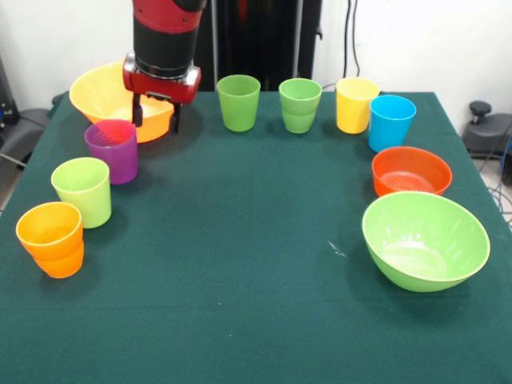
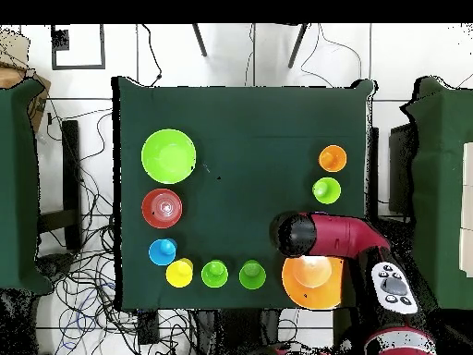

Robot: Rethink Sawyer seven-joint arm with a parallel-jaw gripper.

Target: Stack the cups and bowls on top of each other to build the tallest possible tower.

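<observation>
arm: red and black robot arm comes down at upper left of the front view; in the overhead view it covers the spot where the purple cup sits
gripper: black-fingered gripper hangs in front of the large orange plastic bowl, just above and behind the purple plastic tumbler; fingers spread apart, nothing between them
orange bowl: upper left of front view, upright; lower right of overhead view, partly under the arm
left arc, front view: purple tumbler, then lime plastic tumbler, then orange plastic tumbler at lower left, which has a stepped wall
top row, front view: green plastic tumbler, second green tumbler that shows a stepped wall, yellow plastic tumbler, blue plastic tumbler just beside the yellow one
right side, front view: small shallow red-orange bowl, large lime-green glossy bowl just below it, both upright and empty
surface: dark green table cloth, centre bare
obstructions: purple tumbler and orange bowl crowd the gripper closely
surroundings: loose cables on the floor left of the table in the overhead view
</observation>
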